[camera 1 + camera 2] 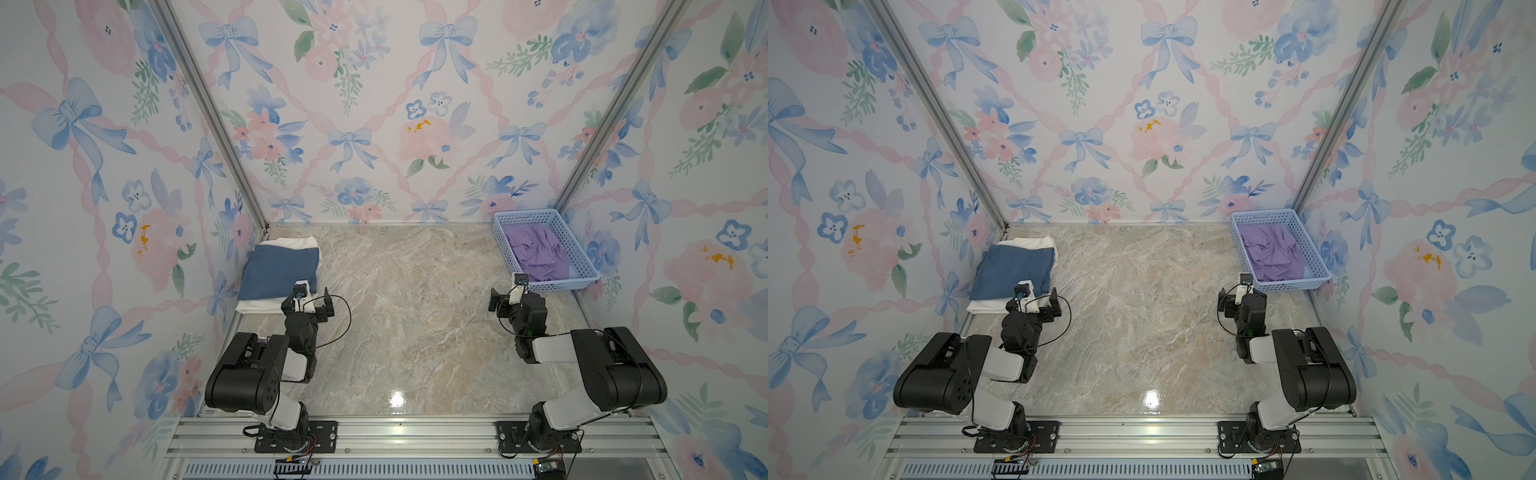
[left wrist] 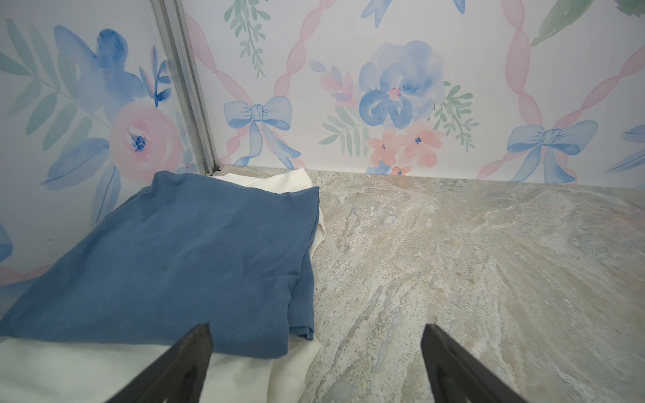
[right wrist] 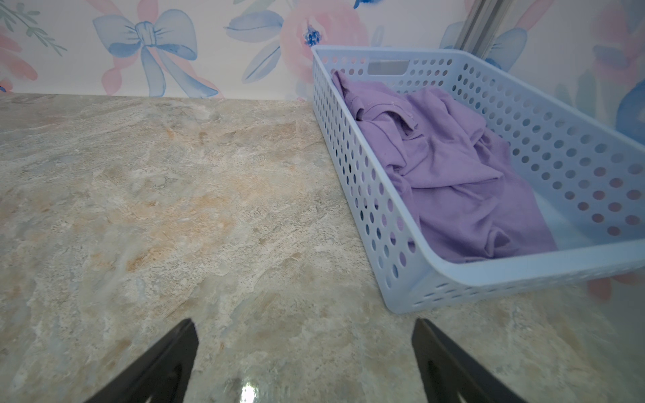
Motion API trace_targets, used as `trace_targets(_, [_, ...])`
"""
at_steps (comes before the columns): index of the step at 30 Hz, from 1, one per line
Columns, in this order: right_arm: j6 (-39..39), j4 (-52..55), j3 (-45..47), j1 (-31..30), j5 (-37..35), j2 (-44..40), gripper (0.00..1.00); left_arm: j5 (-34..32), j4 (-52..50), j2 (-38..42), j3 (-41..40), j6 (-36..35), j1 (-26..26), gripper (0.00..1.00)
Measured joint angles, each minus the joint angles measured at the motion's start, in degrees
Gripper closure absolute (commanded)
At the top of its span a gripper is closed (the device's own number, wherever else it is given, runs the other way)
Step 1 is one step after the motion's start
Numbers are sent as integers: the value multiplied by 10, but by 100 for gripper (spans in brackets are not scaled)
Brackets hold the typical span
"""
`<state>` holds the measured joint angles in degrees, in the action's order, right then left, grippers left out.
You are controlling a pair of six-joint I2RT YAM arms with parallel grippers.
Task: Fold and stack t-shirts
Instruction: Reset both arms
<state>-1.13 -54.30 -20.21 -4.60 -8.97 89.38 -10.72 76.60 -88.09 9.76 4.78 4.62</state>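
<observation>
A folded slate-blue t-shirt (image 1: 278, 268) (image 1: 1013, 268) (image 2: 192, 261) lies on top of a folded cream-white t-shirt (image 1: 257, 306) (image 1: 987, 305) (image 2: 104, 370) in the back left corner of the table. My left gripper (image 1: 308, 302) (image 1: 1034, 302) (image 2: 318, 329) hovers open at the stack's near right corner, with nothing between its fingers. On the right side my right gripper (image 1: 515, 297) (image 1: 1241, 297) (image 3: 305, 322) is open and empty over bare table, just short of the basket's near corner.
A light-blue perforated basket (image 1: 552, 286) (image 1: 1289, 286) (image 3: 488, 275) stands in the back right corner and holds a crumpled purple garment (image 1: 538, 253) (image 1: 1273, 251) (image 3: 453, 174). Floral walls close in the marble-patterned table (image 1: 407, 316) on three sides. An aluminium rail runs along the front.
</observation>
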Motion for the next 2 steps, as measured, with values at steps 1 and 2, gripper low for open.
trace_targets(1, [0,0,0,0,0,0,1,0,0,0,0,0,0,2])
trace_targets(2, [0,0,0,0,0,0,1,0,0,0,0,0,0,2])
